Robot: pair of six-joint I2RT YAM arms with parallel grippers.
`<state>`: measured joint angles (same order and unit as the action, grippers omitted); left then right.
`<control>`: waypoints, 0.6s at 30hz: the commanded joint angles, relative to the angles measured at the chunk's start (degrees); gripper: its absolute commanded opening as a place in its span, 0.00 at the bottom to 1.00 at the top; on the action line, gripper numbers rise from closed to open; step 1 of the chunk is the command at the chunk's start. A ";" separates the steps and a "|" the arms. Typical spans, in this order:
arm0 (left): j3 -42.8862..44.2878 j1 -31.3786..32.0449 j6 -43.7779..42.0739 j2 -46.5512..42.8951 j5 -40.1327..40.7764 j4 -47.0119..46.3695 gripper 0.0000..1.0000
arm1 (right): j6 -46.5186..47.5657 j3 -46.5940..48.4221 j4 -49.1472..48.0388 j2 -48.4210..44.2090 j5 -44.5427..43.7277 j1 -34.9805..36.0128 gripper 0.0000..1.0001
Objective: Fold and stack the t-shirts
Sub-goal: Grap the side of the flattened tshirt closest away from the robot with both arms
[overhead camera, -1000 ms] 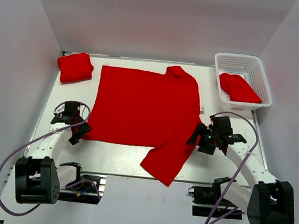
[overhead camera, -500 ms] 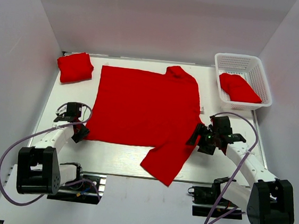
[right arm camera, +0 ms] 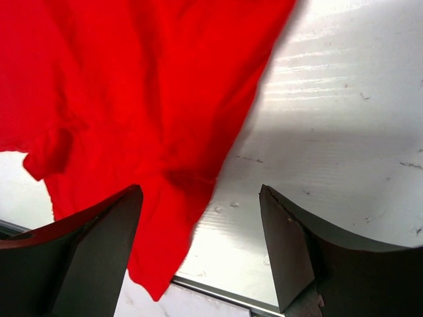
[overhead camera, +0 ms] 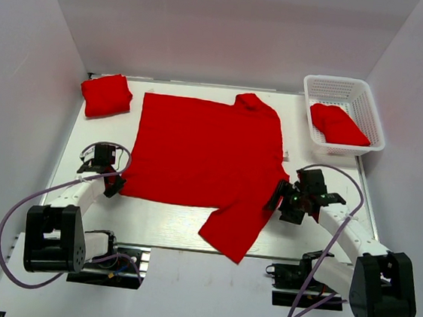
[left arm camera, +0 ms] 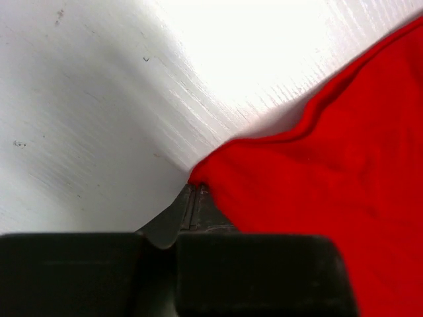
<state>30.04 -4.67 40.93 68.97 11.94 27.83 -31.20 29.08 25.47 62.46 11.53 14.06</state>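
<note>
A red t-shirt [overhead camera: 205,150] lies spread flat in the middle of the table, one sleeve [overhead camera: 234,233] trailing over the front edge. My left gripper [overhead camera: 110,186] is at its near-left corner. In the left wrist view the left gripper [left arm camera: 193,188] has its jaws pressed together, pinching the tip of that t-shirt corner [left arm camera: 317,178]. My right gripper [overhead camera: 281,200] hovers open by the trailing sleeve. In the right wrist view the right gripper [right arm camera: 199,191] straddles the sleeve's edge [right arm camera: 165,165] without touching it.
A folded red t-shirt [overhead camera: 106,94] sits at the back left corner. A white lattice basket [overhead camera: 369,99] at the back right holds another red t-shirt [overhead camera: 338,124]. The table's front edge [right arm camera: 218,290] runs just below the right fingers.
The left gripper closed from wide open onto the shirt's near-left corner and shifted slightly toward it. The right gripper edged a little lower and stayed open.
</note>
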 commanded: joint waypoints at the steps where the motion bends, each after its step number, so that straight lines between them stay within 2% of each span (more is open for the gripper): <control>1: -2.44 -0.26 -0.67 1.52 -0.86 -0.24 0.02 | -0.44 -1.21 -1.48 0.03 -1.16 0.26 0.77; 7: -2.97 -0.26 -1.20 1.00 -0.87 -0.24 0.00 | -0.35 -2.71 -4.20 -0.49 -0.90 0.35 0.72; 15: -2.44 -0.26 -1.20 0.46 -1.49 0.99 0.00 | -0.26 -2.18 -7.98 4.95 -0.54 0.35 0.67; 18: -2.44 -0.26 -1.20 -0.06 -1.49 0.99 0.00 | -0.35 -3.06 -8.68 5.83 -0.45 0.44 0.61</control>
<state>29.56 -4.67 40.27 68.69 11.31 26.48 -31.62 27.40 17.39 66.74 12.25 14.24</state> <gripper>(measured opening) 0.009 0.612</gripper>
